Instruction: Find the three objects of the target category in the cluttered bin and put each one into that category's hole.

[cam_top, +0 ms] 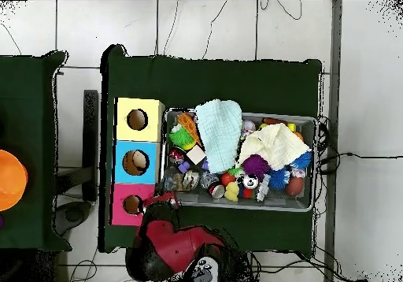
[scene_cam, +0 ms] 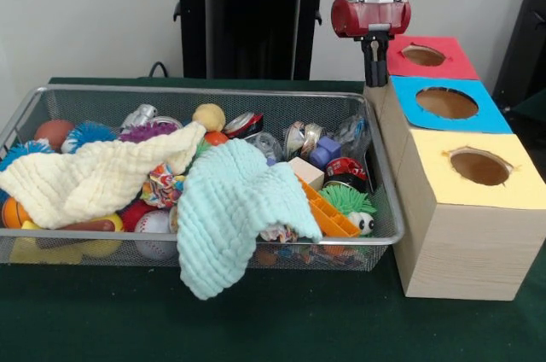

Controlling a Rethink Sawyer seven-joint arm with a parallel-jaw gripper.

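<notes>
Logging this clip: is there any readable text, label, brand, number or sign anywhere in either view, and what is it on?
No text can be read in either view.
The red, blue and yellow box tops carry only holes, no labels.
A few wrapped toys in the wire bin, such as the patterned bundle, show print, but it is too small and blurred to read.
The pincer and arm show no legible marking.

I see even, bright room light and soft shadows. The dark green table cloth [scene_cam: 281,328] shows no glare. Both views look slightly soft.
</notes>
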